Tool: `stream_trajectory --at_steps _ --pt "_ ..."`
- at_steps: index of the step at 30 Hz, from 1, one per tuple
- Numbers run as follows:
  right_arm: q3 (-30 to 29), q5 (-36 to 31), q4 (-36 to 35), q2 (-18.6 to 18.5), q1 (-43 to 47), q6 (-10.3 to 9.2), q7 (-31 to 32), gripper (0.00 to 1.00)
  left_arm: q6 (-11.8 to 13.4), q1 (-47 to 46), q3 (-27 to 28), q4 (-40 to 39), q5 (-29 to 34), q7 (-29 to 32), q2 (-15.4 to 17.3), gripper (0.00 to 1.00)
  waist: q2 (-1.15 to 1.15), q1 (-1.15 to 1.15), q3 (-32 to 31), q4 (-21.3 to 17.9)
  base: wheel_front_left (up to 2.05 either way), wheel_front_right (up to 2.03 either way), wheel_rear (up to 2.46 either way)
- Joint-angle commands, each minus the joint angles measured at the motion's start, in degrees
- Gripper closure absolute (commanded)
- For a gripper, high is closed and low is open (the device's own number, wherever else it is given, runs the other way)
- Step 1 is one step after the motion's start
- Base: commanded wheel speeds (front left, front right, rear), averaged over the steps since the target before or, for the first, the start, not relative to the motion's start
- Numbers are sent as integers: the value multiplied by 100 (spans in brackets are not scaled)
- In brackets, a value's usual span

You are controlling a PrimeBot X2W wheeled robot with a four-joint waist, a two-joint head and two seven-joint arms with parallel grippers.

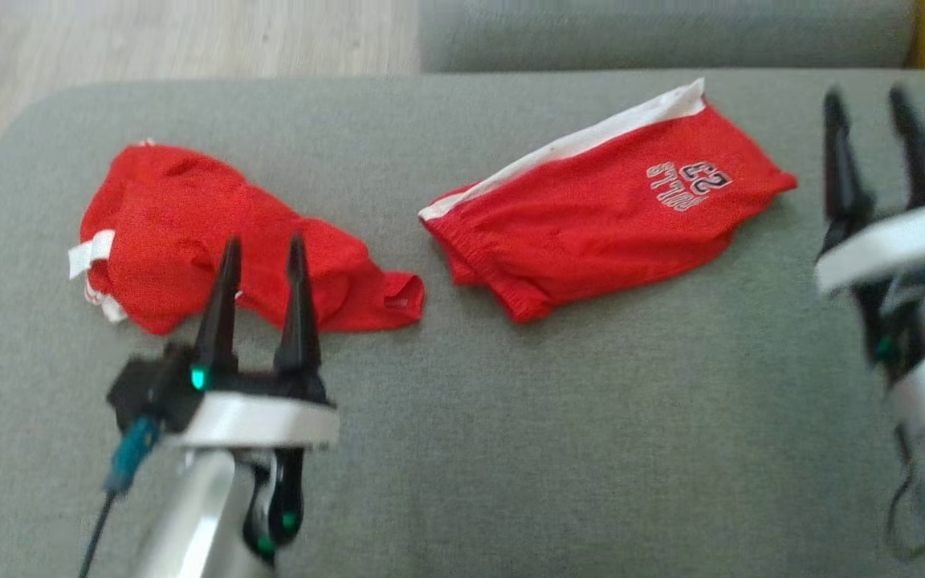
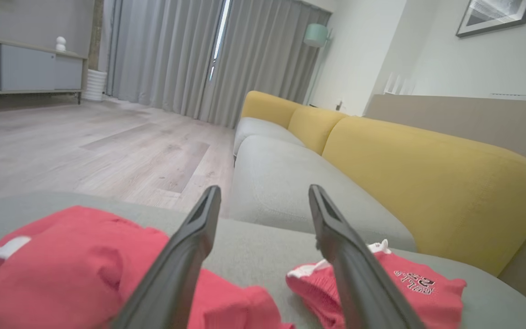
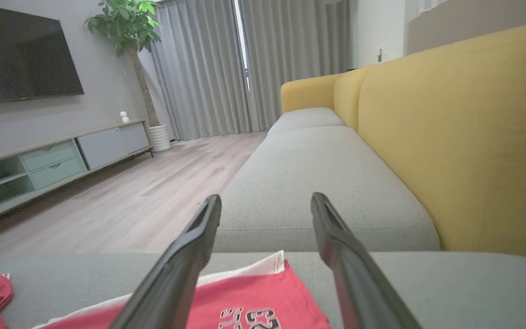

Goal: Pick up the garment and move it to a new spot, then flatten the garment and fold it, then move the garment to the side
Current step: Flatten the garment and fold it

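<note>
Two red garments lie on the grey cushion (image 1: 511, 449). The red shorts (image 1: 599, 217) with a white side stripe and a number print lie folded flat at the right, also seen in the right wrist view (image 3: 254, 301) and the left wrist view (image 2: 427, 292). A crumpled red garment (image 1: 189, 233) with white trim lies at the left (image 2: 62, 269). My left gripper (image 1: 263, 245) hovers open over the crumpled garment's near edge, nothing between its fingers (image 2: 264, 192). My right gripper (image 1: 865, 100) stands open just right of the shorts, empty (image 3: 265, 198).
The cushion's rounded far edge drops to a wooden floor (image 1: 149, 40) at the upper left. A second grey seat (image 1: 663, 32) adjoins behind. Yellow backrests (image 3: 450, 137) run along the right side. A TV cabinet (image 3: 53, 160) stands across the room.
</note>
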Motion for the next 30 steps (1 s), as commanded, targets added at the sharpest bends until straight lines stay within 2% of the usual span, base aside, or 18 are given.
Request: stream_trajectory --at_steps 1,5,6,8,11,21,30 --pt "-164 -224 -369 230 387 -5 -60 0 -58 35 327 -217 122 -29 -20 0 0 2 -207 -107 0 0 0" --pt "-740 -771 -961 938 1435 -5 -61 0 -207 619 555 -242 419 -29 -183 0 0 2 -382 -167 0 0 0" --pt "-740 -771 -961 938 1435 -5 -61 0 -207 619 555 -242 419 -29 -183 0 0 2 -382 -167 0 0 0" --pt "-926 -1023 -1192 1237 1857 -5 -61 0 -274 821 652 -270 574 -29 -242 0 0 2 -435 -192 0 0 0" --pt "-1131 -1259 -1489 1493 2303 -5 17 0 -359 1017 780 -333 696 -29 -322 0 0 2 -453 -215 0 0 0" --pt "-1410 -1551 -2168 1656 2572 -5 454 0 -561 963 909 -395 852 -29 -399 0 0 2 -341 -183 0 0 0" --pt "-1676 -1672 -2379 1646 2232 -5 778 0 -564 780 758 -509 735 -29 -403 0 0 2 -3 -12 0 0 0"
